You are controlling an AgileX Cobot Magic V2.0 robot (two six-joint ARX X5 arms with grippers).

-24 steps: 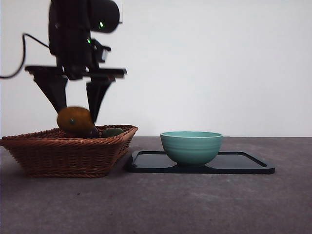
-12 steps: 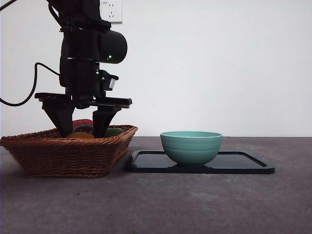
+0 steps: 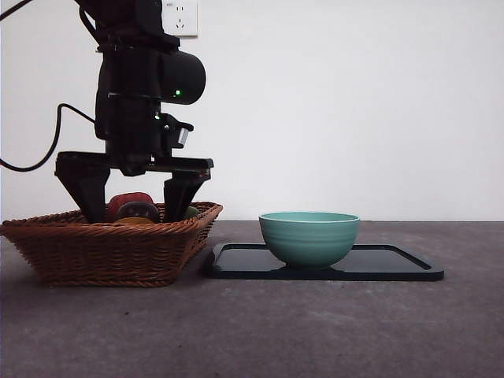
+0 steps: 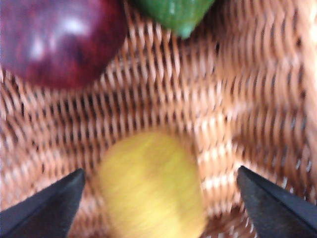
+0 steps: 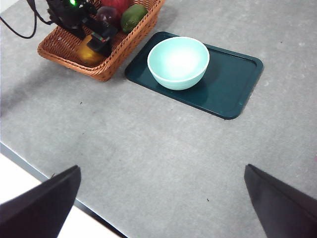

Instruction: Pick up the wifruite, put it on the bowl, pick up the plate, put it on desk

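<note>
The wifruite [image 4: 151, 186], oval and orange-yellow, lies on the floor of the wicker basket [image 3: 102, 252]. My left gripper [image 3: 134, 209] is down inside the basket, open, with one jaw on each side of the fruit and a gap to both. In the front view only the fruit's top [image 3: 134, 222] shows over the rim. The teal bowl [image 3: 309, 238] stands empty on the dark flat plate [image 3: 394, 264] on the desk [image 3: 276, 331]. My right gripper [image 5: 161, 198] is open and empty, high above the desk.
A dark red-purple fruit [image 4: 59, 39] and a green fruit [image 4: 173, 12] lie in the basket beyond the wifruite. The basket's wall [image 4: 267, 89] rises close beside one jaw. The basket stands just left of the plate [image 5: 233, 84].
One second ago the wifruite was between the left jaws above the basket rim. The gripper has come down into the basket, the fruit now lies on its floor, and the jaws have spread wider.
</note>
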